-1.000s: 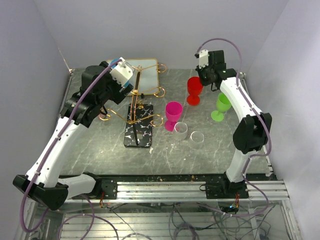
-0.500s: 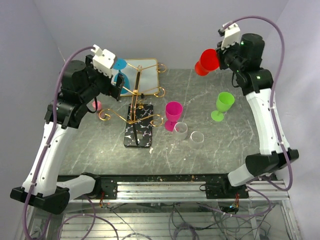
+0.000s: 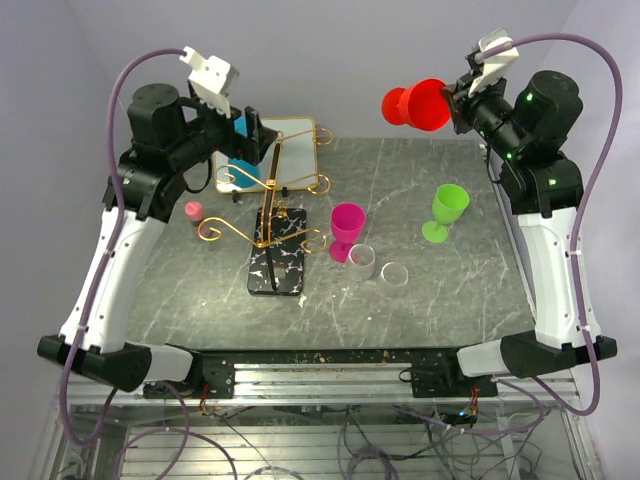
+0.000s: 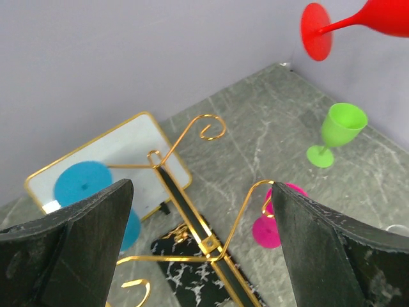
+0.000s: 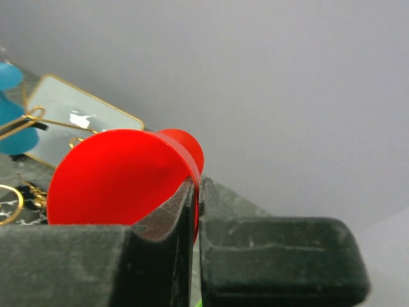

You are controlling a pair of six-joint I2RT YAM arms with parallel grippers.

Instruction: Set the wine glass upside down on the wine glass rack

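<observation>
The red wine glass is held high above the table's back right, on its side with its foot pointing left. My right gripper is shut on its rim, one finger inside the bowl; the gripper shows in the right wrist view. The glass also shows in the left wrist view. The wine glass rack, a gold post with scroll arms on a black veined base, stands left of centre. My left gripper is open and empty above the rack, fingers wide apart.
A blue glass is at the rack's back-left arm, before the white gold-rimmed tray. A pink glass, two clear cups and a green glass stand right of the rack. A small pink item lies left.
My right arm has lifted the red glass off the table and tipped it sideways, high up. My left arm has risen and drawn back from the rack's left side.
</observation>
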